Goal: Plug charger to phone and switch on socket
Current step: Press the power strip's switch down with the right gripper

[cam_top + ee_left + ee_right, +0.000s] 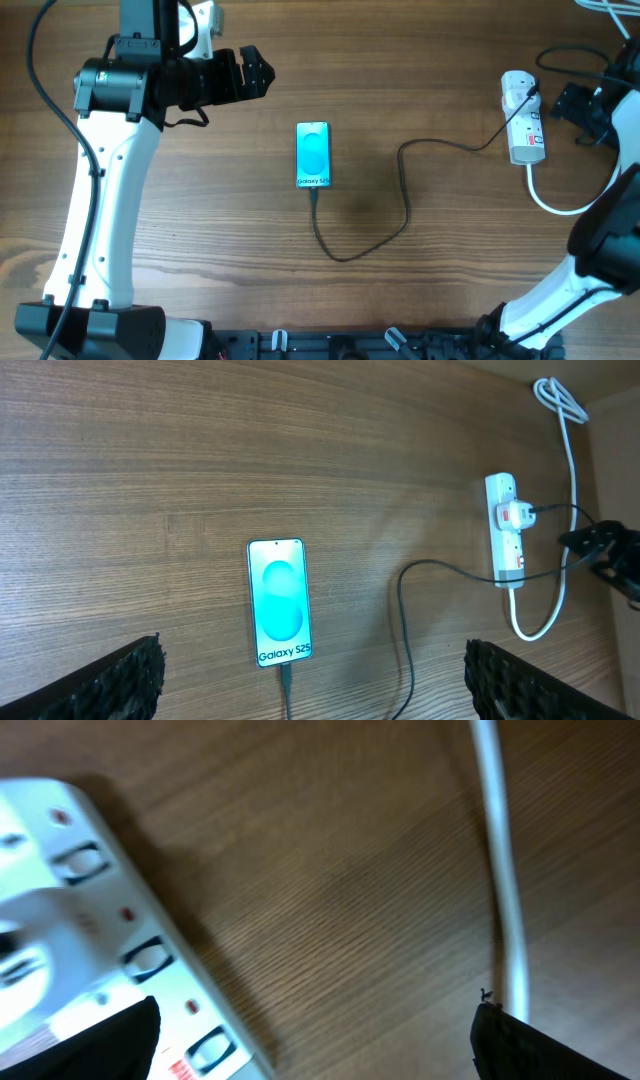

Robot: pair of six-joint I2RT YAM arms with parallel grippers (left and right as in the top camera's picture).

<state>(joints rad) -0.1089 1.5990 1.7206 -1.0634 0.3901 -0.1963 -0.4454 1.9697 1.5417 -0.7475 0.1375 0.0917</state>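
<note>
The phone (pixel 313 155) lies flat mid-table, cyan screen up (pixel 279 602). The charger (pixel 404 205), a thin black cable, runs from the phone's lower short edge, where its tip (pixel 284 678) sits against the phone, loops right and reaches a plug (pixel 520 96) on the white socket (pixel 524 130). My left gripper (pixel 256 72) hovers open up and left of the phone, both fingers (pixel 120 680) wide apart and nothing between them. My right gripper (pixel 560 100) stands open just right of the socket (pixel 100 930). Both fingers are clear of the socket's face and touch nothing I can see.
The socket's thick white lead (pixel 548 200) curves off its near end toward the right arm and shows in the right wrist view (pixel 500 870). The left arm's black cable (pixel 60 110) hangs at the far left. The table's front rail (pixel 330 345) runs along the near edge.
</note>
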